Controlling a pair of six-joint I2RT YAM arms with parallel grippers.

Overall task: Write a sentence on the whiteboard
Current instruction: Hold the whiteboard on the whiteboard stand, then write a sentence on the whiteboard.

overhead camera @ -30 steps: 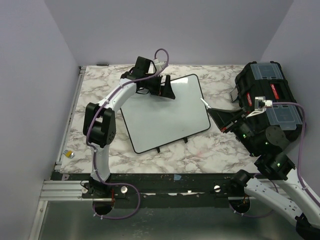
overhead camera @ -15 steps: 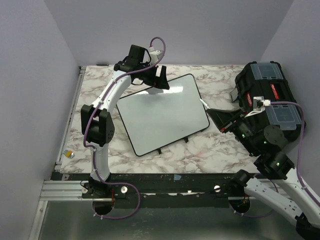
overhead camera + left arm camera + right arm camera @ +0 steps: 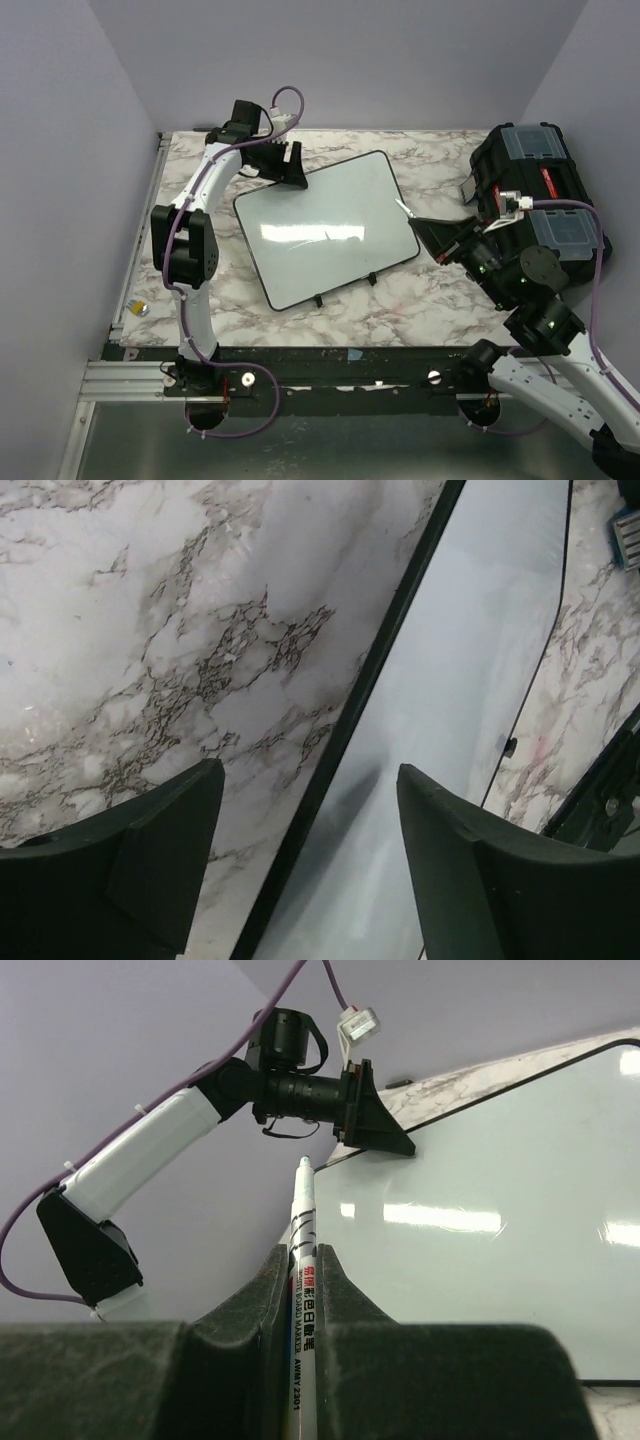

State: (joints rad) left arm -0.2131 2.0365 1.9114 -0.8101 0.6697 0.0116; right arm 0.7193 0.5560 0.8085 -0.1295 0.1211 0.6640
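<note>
Well, the large white rectangular whiteboard with its thin black frame [image 3: 325,228] lay flat and skewed near the middle of the marble-patterned table [image 3: 400,300]. No sentence showed on it, so I judged the writing not yet begun. The left gripper [image 3: 290,165] hung over the board's eleven o'clock corner, fingers spread and empty. The right gripper [image 3: 437,236], at the board's three o'clock edge, just in front of the black plastic toolbox [image 3: 535,200], pinched a slim white marker pen [image 3: 408,212]. The next move, I reckoned, called for carrying that tip inward and pressing it lightly to the surface. Only the left wrist view showed the black frame running beneath the open gap. Only the right wrist view showed the pen clamped dead centre; whether it was capped I could not tell.
</note>
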